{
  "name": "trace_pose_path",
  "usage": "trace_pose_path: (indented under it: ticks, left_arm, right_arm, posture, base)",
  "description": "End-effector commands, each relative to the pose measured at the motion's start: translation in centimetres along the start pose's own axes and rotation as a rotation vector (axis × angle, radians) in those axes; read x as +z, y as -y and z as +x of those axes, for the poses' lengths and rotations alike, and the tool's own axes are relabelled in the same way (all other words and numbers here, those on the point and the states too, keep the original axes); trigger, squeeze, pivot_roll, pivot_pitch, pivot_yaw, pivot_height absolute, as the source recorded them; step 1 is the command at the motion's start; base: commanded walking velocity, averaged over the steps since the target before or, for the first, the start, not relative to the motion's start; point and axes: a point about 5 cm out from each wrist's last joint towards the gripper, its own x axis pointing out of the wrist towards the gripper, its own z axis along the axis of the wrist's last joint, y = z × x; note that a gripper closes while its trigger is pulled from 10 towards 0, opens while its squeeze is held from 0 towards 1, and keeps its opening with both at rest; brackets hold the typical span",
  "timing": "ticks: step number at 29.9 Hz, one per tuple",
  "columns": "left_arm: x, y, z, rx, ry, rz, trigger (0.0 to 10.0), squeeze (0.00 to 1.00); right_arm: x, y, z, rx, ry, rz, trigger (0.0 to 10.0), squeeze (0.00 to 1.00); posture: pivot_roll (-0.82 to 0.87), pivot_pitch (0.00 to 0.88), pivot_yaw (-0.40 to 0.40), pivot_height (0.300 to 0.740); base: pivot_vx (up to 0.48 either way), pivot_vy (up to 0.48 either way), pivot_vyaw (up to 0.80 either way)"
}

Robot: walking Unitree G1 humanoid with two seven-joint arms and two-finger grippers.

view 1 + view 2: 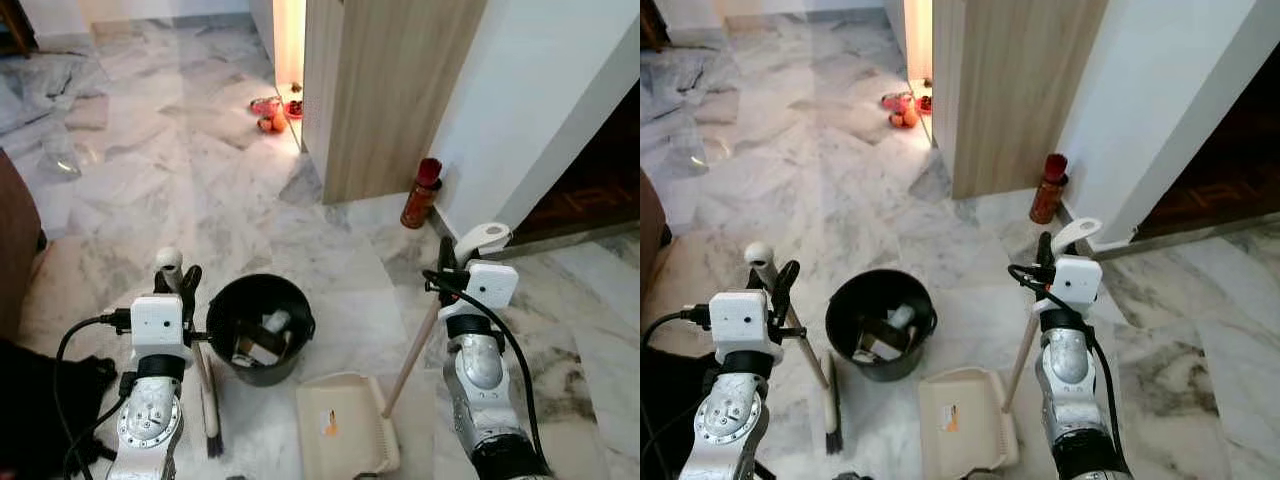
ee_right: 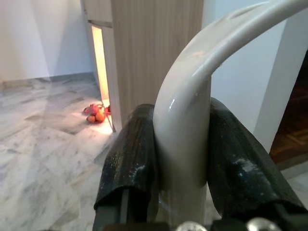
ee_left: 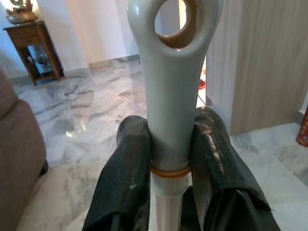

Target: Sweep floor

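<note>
Cream dustpan (image 1: 345, 425) lies on marble floor (image 1: 180, 190), just right of broom (image 1: 205, 385). Left gripper (image 3: 168, 163) pinches broom handle; right gripper (image 2: 185, 154) pinches dustpan handle (image 1: 415, 345).

Both arms are silver, jointed metal with round screwed housings, each topped by a white boxy wrist camera. Black cables loop off each wrist. The left gripper (image 1: 178, 282) and right gripper (image 1: 447, 262) have long black fingers, scuffed and textured.

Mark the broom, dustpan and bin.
broom (image 1: 211, 420), left eye view, on the bristle head.
dustpan (image 1: 343, 422), left eye view, on the cream tray.
bin (image 1: 292, 308), left eye view, on the black rim.
</note>
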Motion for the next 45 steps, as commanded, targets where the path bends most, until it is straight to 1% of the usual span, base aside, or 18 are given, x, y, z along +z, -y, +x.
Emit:
trace_pose_path:
  ticks: [1, 19, 31, 40, 45]
  left_arm:
    - [0.43, 0.04, -0.02, -0.003, 0.024, 0.007, 10.0, 0.00]
    - [0.30, 0.27, 0.07, -0.004, 0.029, -0.003, 10.0, 0.00]
    - [-0.20, 0.24, 0.28, -0.014, 0.010, 0.010, 10.0, 0.00]
    - [-0.46, 0.87, 0.28, -0.041, 0.004, 0.000, 10.0, 0.00]
    - [-0.47, 0.92, 0.38, -0.046, 0.005, -0.001, 10.0, 0.00]
  right_arm:
    - [0.22, 0.39, 0.11, -0.023, 0.008, 0.012, 10.0, 0.00]
    - [0.22, 0.15, 0.28, -0.011, 0.007, 0.013, 10.0, 0.00]
    - [0.17, 0.04, 0.34, -0.013, 0.001, 0.029, 10.0, 0.00]
    - [0.03, -0.12, 0.28, -0.011, -0.006, 0.031, 10.0, 0.00]
    - [0.06, -0.30, 0.36, -0.007, -0.008, 0.035, 10.0, 0.00]
  posture:
    - [0.02, 0.149, -0.043, 0.740]
    - [0.02, 0.111, -0.047, 0.740]
    - [0.01, 0.076, -0.043, 0.740]
    - [0.01, 0.046, -0.038, 0.740]
    - [0.01, 0.046, -0.037, 0.740]
  base:
    - [-0.289, 0.000, 0.00]
    - [-0.288, 0.000, 0.00]
    - [0.000, 0.000, 0.00]
    - [0.000, 0.000, -0.80]
    - [0.000, 0.000, -0.80]
